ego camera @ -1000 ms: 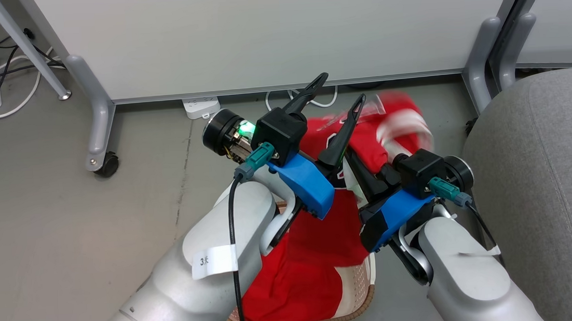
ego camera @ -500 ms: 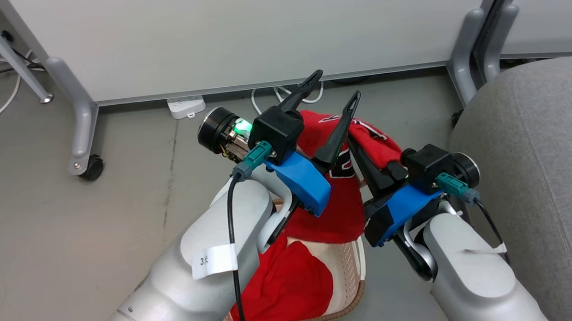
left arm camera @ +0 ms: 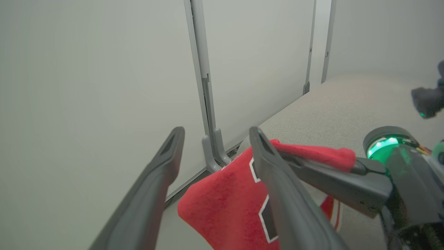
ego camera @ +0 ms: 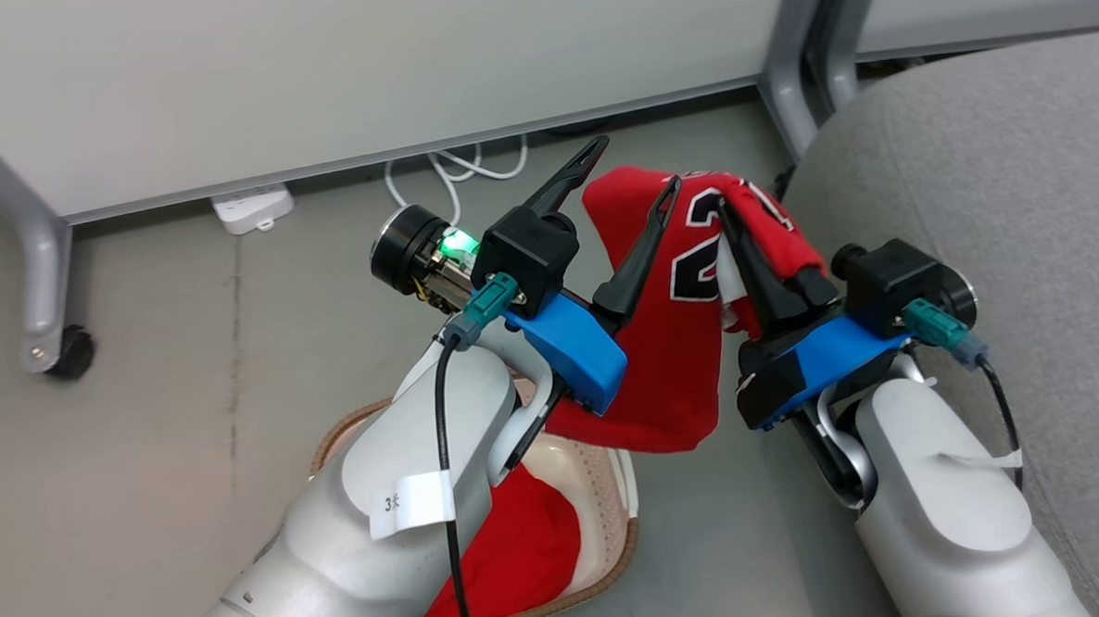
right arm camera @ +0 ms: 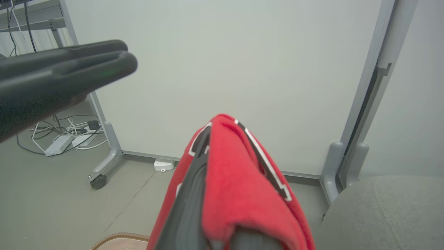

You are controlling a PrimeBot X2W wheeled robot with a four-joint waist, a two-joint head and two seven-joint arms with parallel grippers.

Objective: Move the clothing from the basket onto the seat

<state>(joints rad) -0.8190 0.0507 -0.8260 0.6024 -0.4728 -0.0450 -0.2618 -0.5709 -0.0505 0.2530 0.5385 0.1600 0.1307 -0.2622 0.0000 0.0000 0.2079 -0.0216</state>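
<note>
My right gripper (ego camera: 729, 215) is shut on the red jersey (ego camera: 676, 340), which hangs from its fingers above the floor between the basket and the seat. In the right wrist view the jersey (right arm camera: 239, 184) drapes over the fingers and hides their tips. My left gripper (ego camera: 634, 166) stands open just left of the jersey, nothing between its fingers (left arm camera: 173, 152). The plainer red garment (ego camera: 523, 551) lies in the basket (ego camera: 627, 551) at the lower left, partly behind my left forearm. The grey seat (ego camera: 1015, 140) is on the right.
White partition panels (ego camera: 316, 68) on grey legs with a castor (ego camera: 60, 353) stand behind. A power strip (ego camera: 250, 208) and white cables (ego camera: 455, 169) lie on the floor under them. Bare grey floor (ego camera: 146, 410) lies to the left of the basket.
The head camera has swung right. My right gripper has lifted the jersey out of the basket and carried it toward the seat; the left gripper stayed open.
</note>
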